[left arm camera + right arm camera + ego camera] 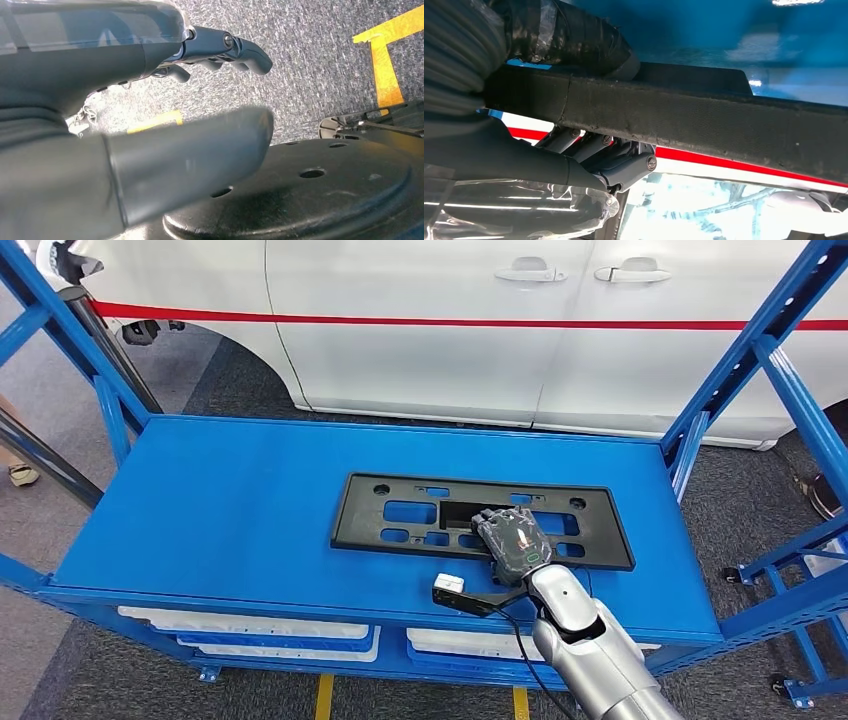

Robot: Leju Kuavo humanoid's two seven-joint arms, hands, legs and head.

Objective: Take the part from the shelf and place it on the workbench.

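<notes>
Seen from the head view, a flat black plastic part (pixel 482 520) with several cut-out openings lies on the blue shelf (pixel 230 510), right of the middle and toward the front edge. The right hand (pixel 511 544) rests on the near side of the part, its dark fingers laid over one of the central openings while the silver arm comes up from below. Behind the shelf stands a white car (pixel 450 330) with a red stripe along its doors, and blue frame posts (pixel 760 350) rise at both sides. From the left wrist view, the left hand (pixel 200 90) hangs over grey carpet (pixel 310 55), its thick thumb and darker fingers apart and nothing between them; yellow floor tape (pixel 385 60) runs across the carpet. From the right wrist view, the right hand (pixel 574 150) grips the rim of the part (pixel 704 120): the wrapped thumb (pixel 574 45) presses one face and the fingers (pixel 624 170) curl against the other, with the blue shelf (pixel 724 30) surface just beyond.
</notes>
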